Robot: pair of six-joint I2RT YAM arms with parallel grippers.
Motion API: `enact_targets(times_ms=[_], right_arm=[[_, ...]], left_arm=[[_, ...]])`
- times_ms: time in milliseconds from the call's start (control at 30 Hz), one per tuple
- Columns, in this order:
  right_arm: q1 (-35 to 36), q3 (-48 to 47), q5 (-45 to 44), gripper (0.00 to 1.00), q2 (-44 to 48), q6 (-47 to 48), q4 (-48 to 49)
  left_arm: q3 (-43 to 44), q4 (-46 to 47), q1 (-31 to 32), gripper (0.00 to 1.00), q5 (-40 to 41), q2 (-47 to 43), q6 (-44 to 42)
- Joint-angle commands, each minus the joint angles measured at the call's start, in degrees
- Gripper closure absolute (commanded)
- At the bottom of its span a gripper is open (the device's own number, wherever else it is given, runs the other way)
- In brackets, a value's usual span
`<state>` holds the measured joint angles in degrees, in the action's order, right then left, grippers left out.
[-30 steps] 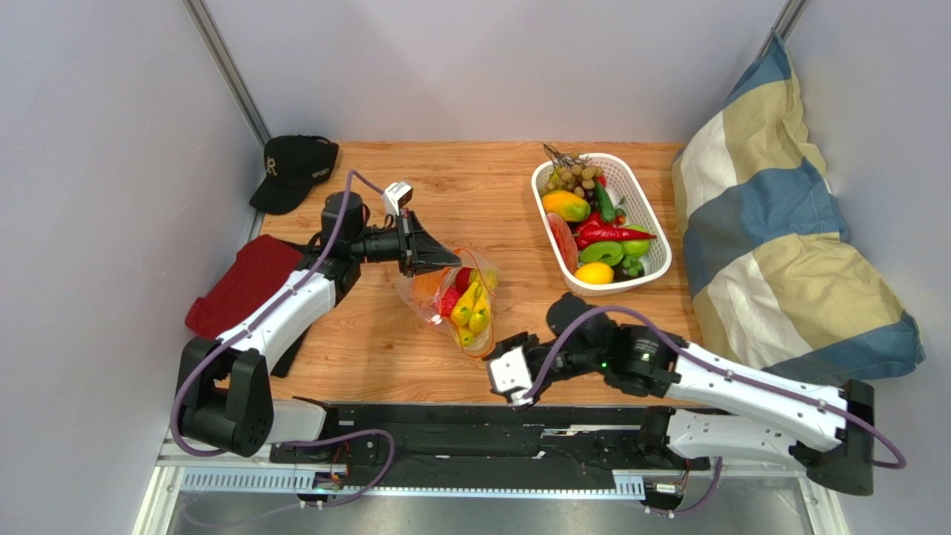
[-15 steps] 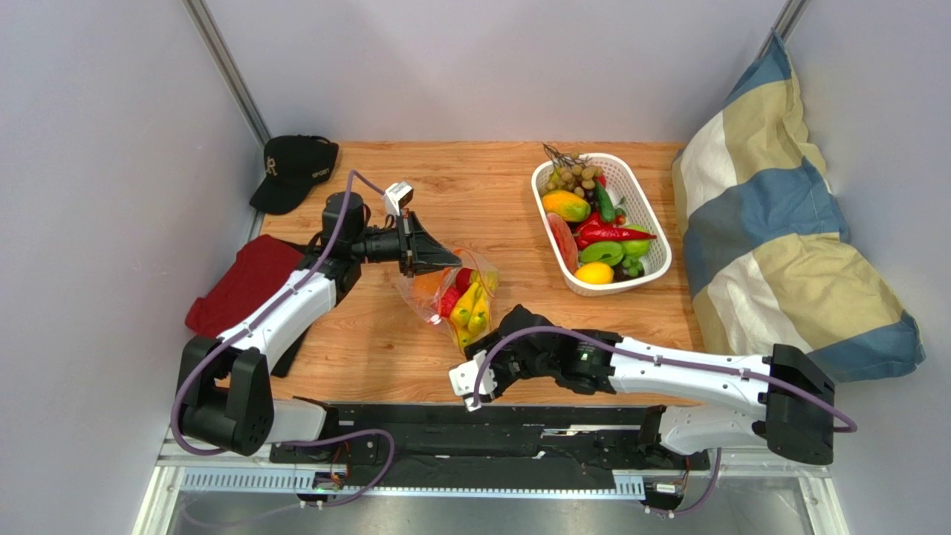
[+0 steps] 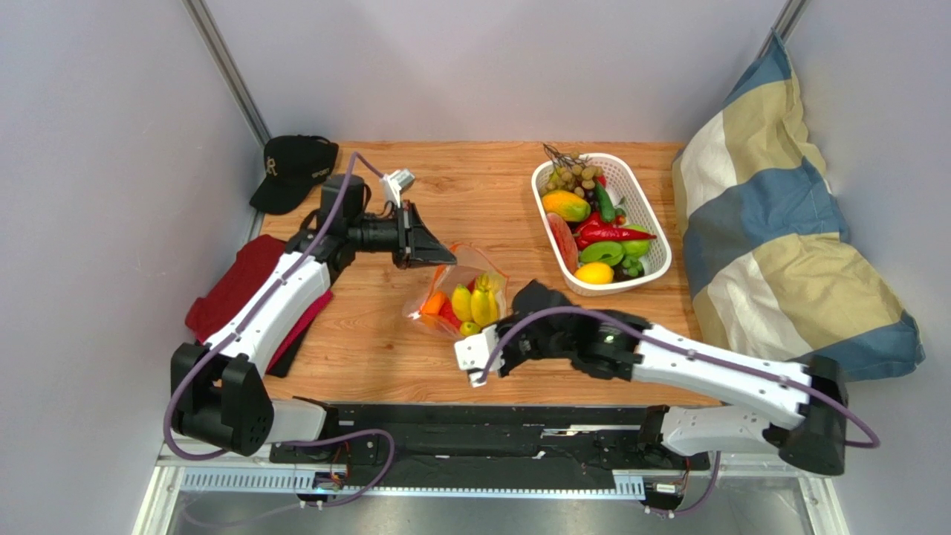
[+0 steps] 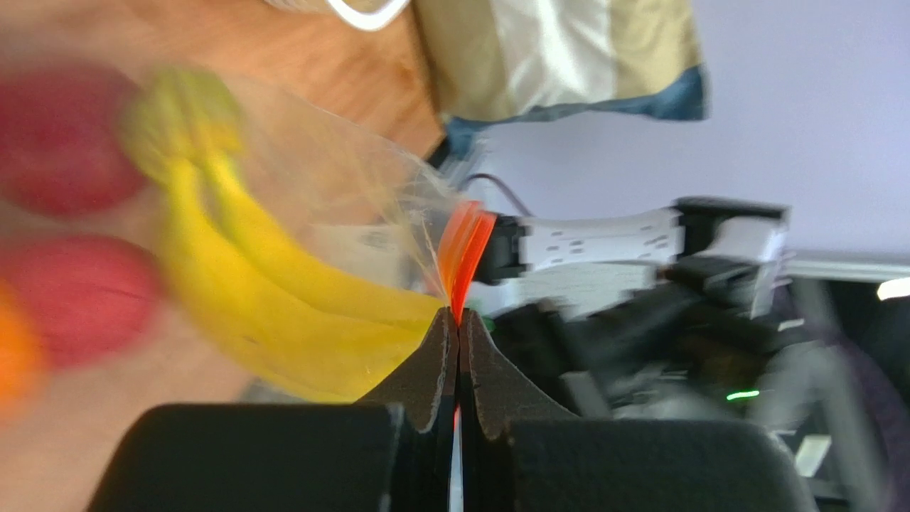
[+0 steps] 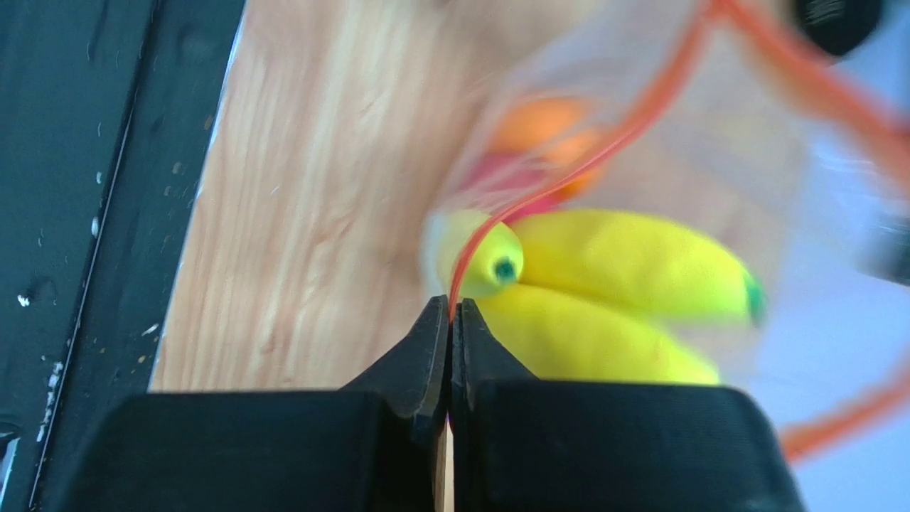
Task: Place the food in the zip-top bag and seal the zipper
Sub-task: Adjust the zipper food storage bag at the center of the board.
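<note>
One zip-top bag (image 3: 460, 299) sits just left of centre on the wooden table (image 3: 480, 190), strung between the two arms. Its zipper (image 4: 467, 251) runs on a slant from upper left to lower right in the overhead view, and that is the bag's long axis.

The left gripper (image 4: 459, 320) is clamped tight on the orange-red strip at the upper-left end. The right gripper (image 5: 449, 309) is pinched closed on the strip at the lower-right end, just beside the bananas (image 5: 630, 261).

Inside the bag I count at least two bananas, two red fruits (image 4: 69, 139) and one orange (image 5: 539, 123). The wrist views are blurred, so there may be more. From the right wrist the strip seems to part into two lines, so the mouth looks at least partly unsealed.

One white basket (image 3: 659, 240) with more food stands at upper right. One black cap (image 3: 293, 169) and one red cloth (image 3: 240, 284) lie at left, and one striped pillow (image 3: 781, 234) at far right.
</note>
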<state>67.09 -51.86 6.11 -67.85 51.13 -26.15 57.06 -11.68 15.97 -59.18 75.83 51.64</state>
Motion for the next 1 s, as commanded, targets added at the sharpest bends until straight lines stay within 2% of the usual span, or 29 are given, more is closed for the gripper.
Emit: enact_targets(times_ms=[0,100,200,400,433,567,767,833,967], right_arm=[[-0.56,-12.29,7.07,1.00,8.61,-1.92,-5.74],[-0.56,-18.09,8.39,1.00,7.74,-1.13,-10.75],[-0.56,-19.42,8.83,1.00,6.07,-0.77,-12.69],[0.14,-17.06,14.19,1.00,4.31,-2.79,-13.75],[0.32,-15.92,14.28,1.00,3.87,-2.71,-14.27],[0.50,-17.13,13.85,1.00,2.47,-1.92,-14.89],[0.41,-21.44,13.31,1.00,2.47,-3.05,-17.26],[0.41,-19.96,13.58,1.00,2.47,-3.32,-16.74],[0.41,-14.07,11.91,1.00,3.25,-3.76,-14.28]], left_arm=[[12.88,-24.46,0.55,1.00,5.98,-1.92,-25.68],[21.49,-34.50,3.19,1.00,11.60,-1.04,-37.52],[23.88,-39.71,7.58,1.00,16.97,-1.56,-45.36],[21.78,-42.89,11.80,1.00,23.38,-1.48,-51.54],[21.43,-43.07,12.33,1.00,24.28,-1.39,-55.03],[21.16,-43.68,12.69,1.00,22.98,-1.13,-57.34],[25.65,-40.19,12.86,1.00,14.45,-4.72,-56.38],[24.25,-40.78,13.56,1.00,16.80,-4.38,-56.64],[24.06,-48.24,13.56,1.00,19.10,2.19,-58.58]])
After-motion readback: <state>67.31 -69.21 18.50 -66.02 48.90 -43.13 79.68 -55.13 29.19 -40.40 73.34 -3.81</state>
